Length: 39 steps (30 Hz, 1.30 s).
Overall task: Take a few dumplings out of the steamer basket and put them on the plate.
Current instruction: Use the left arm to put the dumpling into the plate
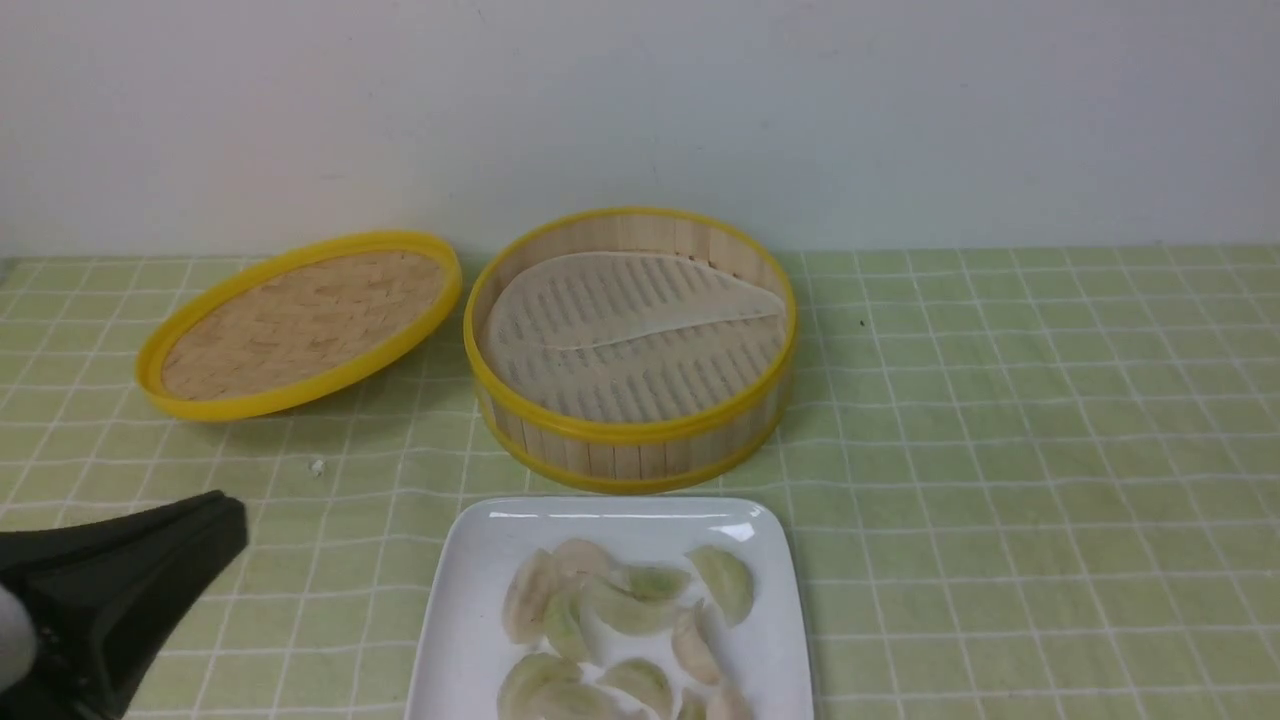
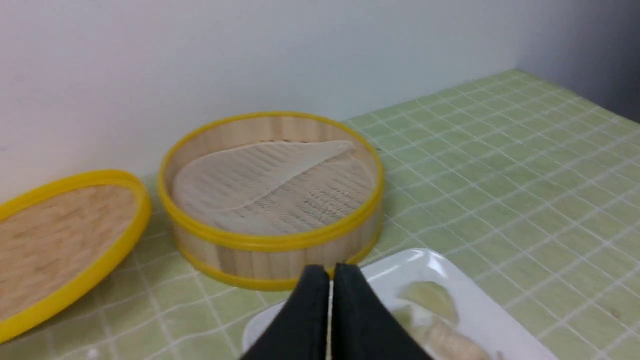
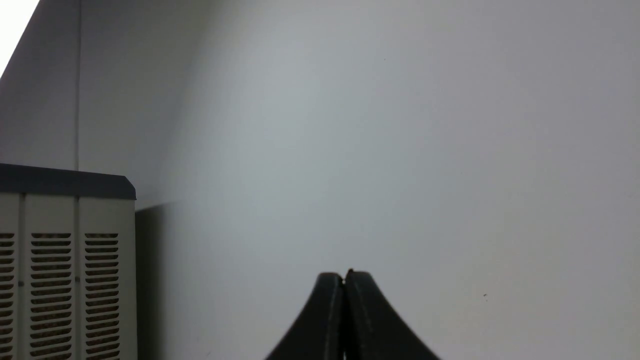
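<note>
The steamer basket (image 1: 630, 440) (image 2: 272, 242) stands at the table's middle, holding only its whitish liner sheet (image 1: 630, 320), folded over at the back. Just in front of it, the white plate (image 1: 470, 600) (image 2: 425, 262) carries several pale green and pinkish dumplings (image 1: 625, 610) (image 2: 432, 300). My left gripper (image 1: 225, 525) (image 2: 330, 272) is shut and empty, held well above the table at the near left of the plate. My right gripper (image 3: 345, 277) is shut and empty too; its wrist view shows mostly a wall, and it is out of the front view.
The woven yellow-rimmed lid (image 1: 300, 320) (image 2: 65, 240) leans to the left of the basket. A small white crumb (image 1: 317, 466) lies on the green checked cloth (image 1: 1000, 450). A louvred grey unit (image 3: 65, 270) stands by the wall in the right wrist view.
</note>
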Each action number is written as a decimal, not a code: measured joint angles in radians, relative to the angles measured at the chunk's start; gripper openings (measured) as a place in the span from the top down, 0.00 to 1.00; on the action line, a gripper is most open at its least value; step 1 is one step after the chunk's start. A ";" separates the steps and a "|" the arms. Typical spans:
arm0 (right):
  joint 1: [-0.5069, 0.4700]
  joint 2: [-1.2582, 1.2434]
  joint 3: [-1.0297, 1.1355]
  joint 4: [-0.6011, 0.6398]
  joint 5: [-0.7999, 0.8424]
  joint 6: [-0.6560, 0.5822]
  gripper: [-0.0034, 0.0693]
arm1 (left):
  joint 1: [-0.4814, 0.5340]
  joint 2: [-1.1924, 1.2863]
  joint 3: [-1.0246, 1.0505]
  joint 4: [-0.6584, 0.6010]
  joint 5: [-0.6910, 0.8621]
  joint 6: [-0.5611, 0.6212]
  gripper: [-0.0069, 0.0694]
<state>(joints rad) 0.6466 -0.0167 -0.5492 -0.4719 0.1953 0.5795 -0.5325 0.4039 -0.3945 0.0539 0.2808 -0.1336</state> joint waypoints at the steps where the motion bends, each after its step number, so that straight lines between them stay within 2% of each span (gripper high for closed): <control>1: 0.000 0.000 0.000 0.000 0.000 0.000 0.97 | 0.058 -0.042 0.041 -0.017 -0.007 0.013 0.92; 8: 0.000 -0.001 0.000 0.000 0.000 0.000 0.97 | 0.385 -0.289 0.318 -0.112 -0.030 0.134 0.92; 12: 0.000 -0.001 0.000 0.000 0.000 0.000 0.97 | 0.492 -0.397 0.418 -0.138 -0.010 0.164 0.92; 17: 0.000 -0.001 0.000 0.000 -0.001 0.000 0.97 | 0.508 -0.414 0.423 -0.098 0.099 0.170 0.92; 39: 0.000 -0.001 0.000 0.000 -0.001 0.000 0.97 | 0.509 -0.414 0.423 -0.081 0.102 0.171 0.92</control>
<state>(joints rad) 0.6466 -0.0178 -0.5492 -0.4719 0.1942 0.5795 -0.0240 -0.0100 0.0283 -0.0274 0.3828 0.0372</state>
